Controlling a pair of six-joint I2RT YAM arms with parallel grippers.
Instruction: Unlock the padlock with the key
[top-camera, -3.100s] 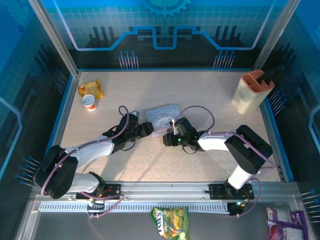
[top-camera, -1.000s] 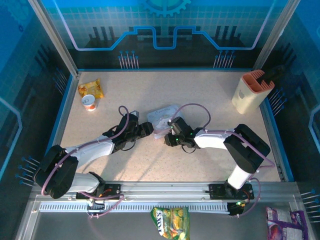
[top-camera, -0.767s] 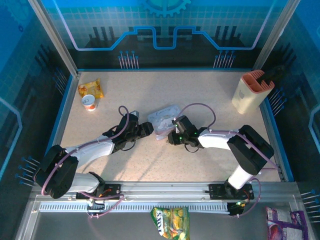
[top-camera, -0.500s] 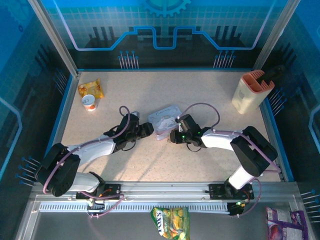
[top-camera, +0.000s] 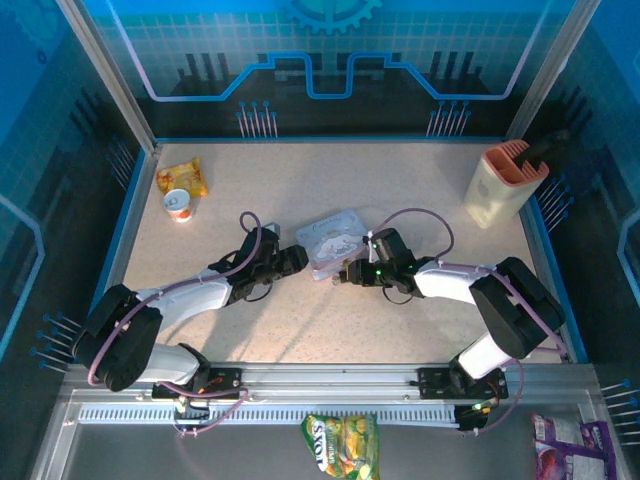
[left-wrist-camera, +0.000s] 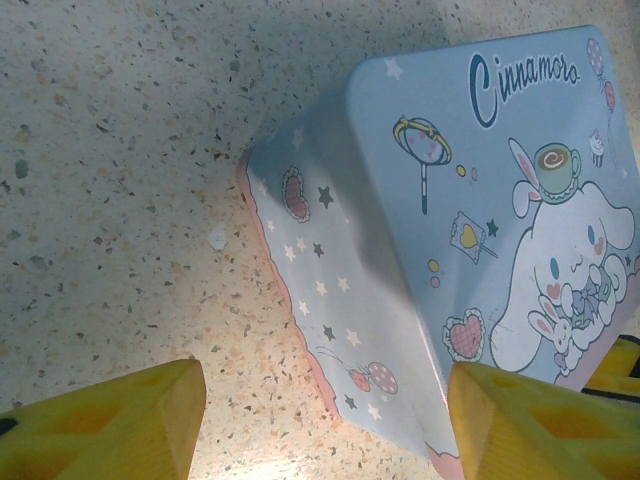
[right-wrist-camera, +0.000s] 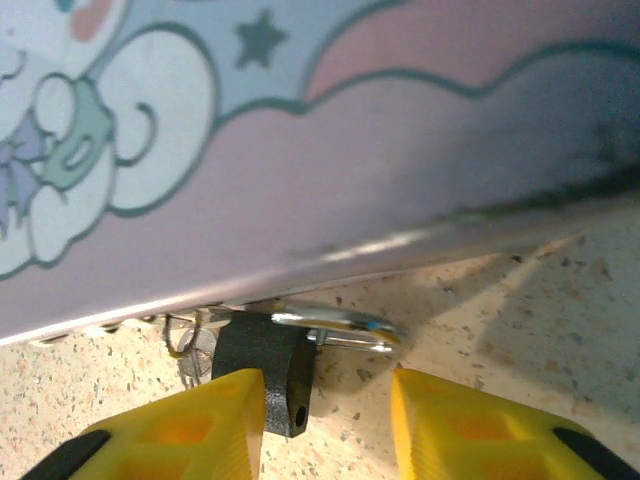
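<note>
Right tool (right-wrist-camera: 325, 400): your fingers are spread and flank the padlock (right-wrist-camera: 262, 365), whose dark body touches one finger. It lies on the table (right-wrist-camera: 500, 350), just beside the tin (right-wrist-camera: 400, 150). Left tool (left-wrist-camera: 325, 395): spread likewise, facing the tin's corner.

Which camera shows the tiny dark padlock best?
Right wrist: the tiny dark metal padlock with its silvery shackle sits close up at the edge of the pale blue cartoon-printed tin, by the right pincer. Top external makes it barely a speck; left wrist faces the tin's lid.
</note>
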